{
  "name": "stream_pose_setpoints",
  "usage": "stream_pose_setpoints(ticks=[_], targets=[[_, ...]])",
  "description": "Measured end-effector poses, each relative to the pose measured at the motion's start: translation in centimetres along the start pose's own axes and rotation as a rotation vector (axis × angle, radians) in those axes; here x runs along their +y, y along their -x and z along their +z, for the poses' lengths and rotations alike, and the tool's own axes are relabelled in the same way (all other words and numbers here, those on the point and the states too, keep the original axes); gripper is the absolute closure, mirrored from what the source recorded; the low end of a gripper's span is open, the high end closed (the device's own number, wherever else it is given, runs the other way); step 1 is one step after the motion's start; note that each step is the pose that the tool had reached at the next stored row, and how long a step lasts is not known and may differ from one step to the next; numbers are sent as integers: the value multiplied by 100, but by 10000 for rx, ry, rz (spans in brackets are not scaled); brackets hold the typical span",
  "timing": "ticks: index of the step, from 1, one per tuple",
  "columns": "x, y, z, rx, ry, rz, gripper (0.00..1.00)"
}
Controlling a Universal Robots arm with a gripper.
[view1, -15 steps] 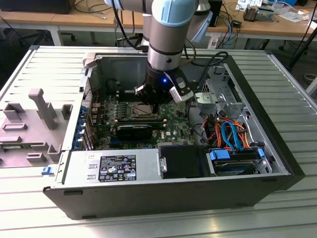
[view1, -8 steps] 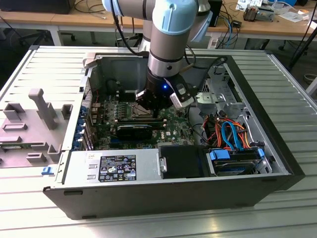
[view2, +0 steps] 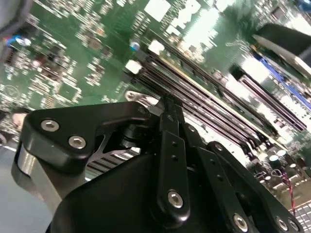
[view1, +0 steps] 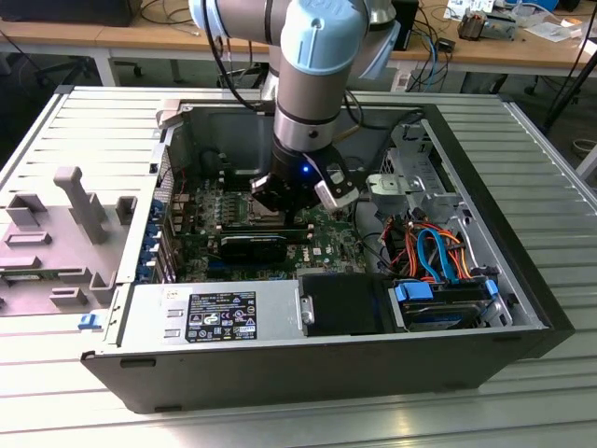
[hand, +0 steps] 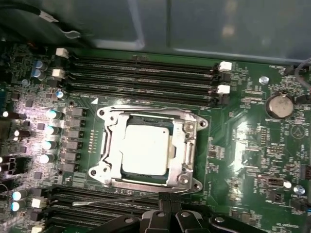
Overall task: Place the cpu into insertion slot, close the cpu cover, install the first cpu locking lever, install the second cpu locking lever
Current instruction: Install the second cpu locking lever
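At the edge of the insertion slot the narrowed, empty tool is held; the seated cpu could be scraped by any sideways drift.

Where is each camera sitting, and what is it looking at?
Exterior view: off the arm, above the open computer case, looking down; the arm and gripper show.
First wrist view: on the arm, facing the motherboard, with the cpu framed by the cpu cover; the gripper shows.
Second wrist view: on the arm, looking past the gripper along the board.
Both wrist views share the memory slots.
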State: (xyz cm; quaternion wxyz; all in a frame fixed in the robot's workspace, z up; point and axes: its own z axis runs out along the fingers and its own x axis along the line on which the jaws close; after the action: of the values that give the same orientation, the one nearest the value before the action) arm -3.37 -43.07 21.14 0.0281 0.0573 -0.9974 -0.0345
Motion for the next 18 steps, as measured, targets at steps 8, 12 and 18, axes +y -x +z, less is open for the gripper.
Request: stream_pose_setpoints(ticks=[8,12,18], targets=[[36,-333,32,-21,22,-1,89],[50,-452,44,-31,24,-2,89],[78,-704,62,-64,36,-5,89]])
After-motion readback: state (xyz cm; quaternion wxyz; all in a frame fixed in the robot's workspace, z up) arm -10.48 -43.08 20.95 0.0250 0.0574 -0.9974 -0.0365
